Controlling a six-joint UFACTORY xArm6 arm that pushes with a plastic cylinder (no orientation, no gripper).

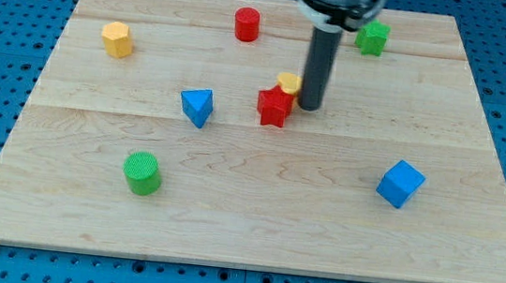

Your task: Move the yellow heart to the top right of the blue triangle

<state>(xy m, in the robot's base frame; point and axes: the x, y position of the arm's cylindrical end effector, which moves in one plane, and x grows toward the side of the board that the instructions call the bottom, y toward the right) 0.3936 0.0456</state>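
The yellow heart (288, 81) lies near the board's middle, partly hidden by the red star (274, 107) that touches it on its lower left. My tip (310, 106) is right beside the heart, on its right side, and seems to touch it. The blue triangle (197, 106) lies to the left of the red star, a short gap apart, lower than the heart.
A yellow hexagon block (118, 39) sits at the upper left, a red cylinder (246, 24) at the top middle, a green star (371, 38) at the top right, a green cylinder (142, 172) at the lower left, a blue cube (400, 183) at the lower right. The wooden board (244, 225) ends in a blue pegboard surround.
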